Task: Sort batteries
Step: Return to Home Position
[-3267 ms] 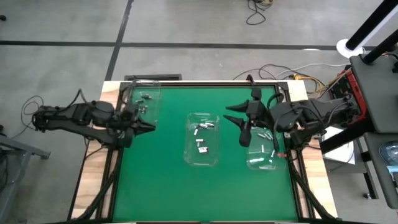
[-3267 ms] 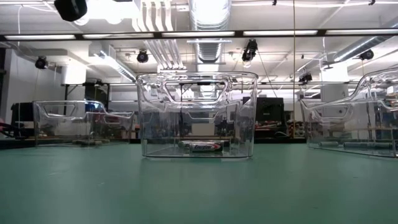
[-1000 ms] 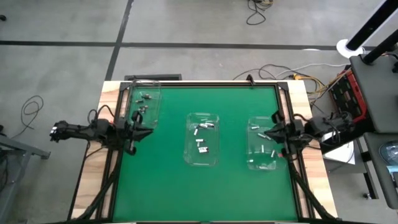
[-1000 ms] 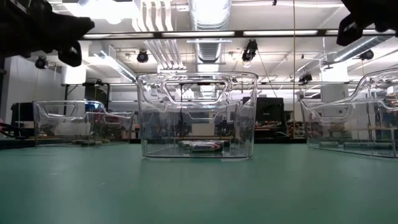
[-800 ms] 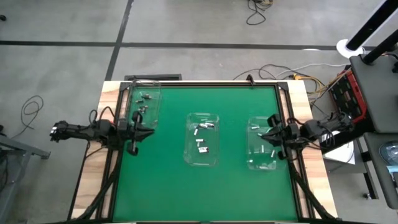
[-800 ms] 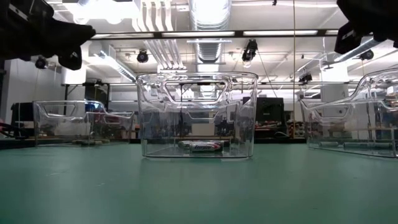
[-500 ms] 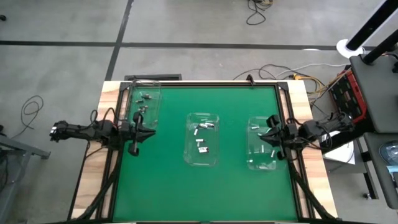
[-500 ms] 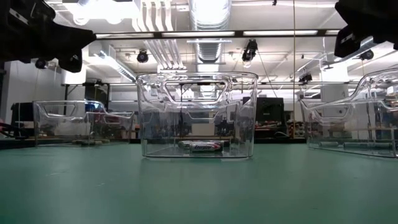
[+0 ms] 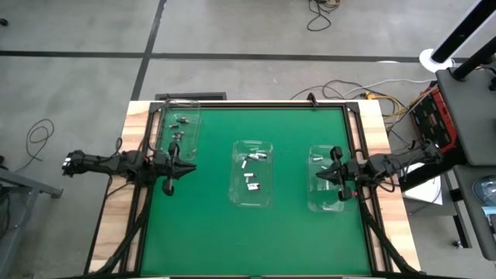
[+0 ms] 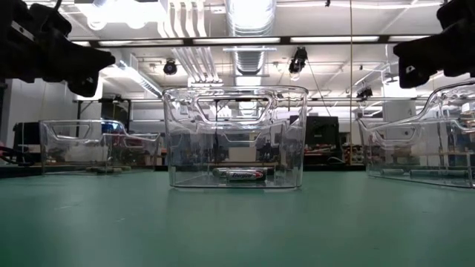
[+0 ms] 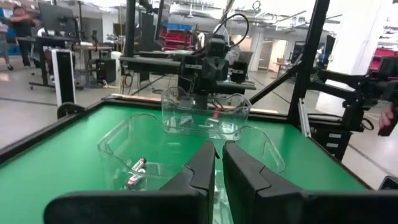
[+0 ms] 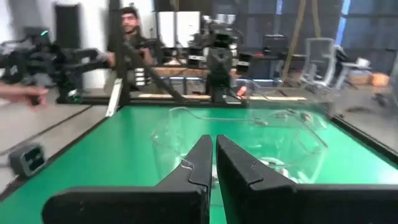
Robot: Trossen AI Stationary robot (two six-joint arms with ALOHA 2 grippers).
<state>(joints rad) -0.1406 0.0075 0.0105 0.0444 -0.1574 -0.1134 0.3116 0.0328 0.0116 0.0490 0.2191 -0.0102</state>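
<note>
The left gripper (image 9: 173,165) sits by the left bin (image 9: 179,103), fingers nearly touching, holding nothing. The batteries (image 9: 249,179) lie inside the three clear bins (image 9: 254,203), so sorting looks done. The right gripper (image 9: 328,173) hangs over the right bin (image 9: 325,206), nearly closed and empty.

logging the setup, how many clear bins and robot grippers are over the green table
clear rectangular plastic bins: 3
dark two-finger grippers: 2 (left gripper, right gripper)
total: 5
</note>
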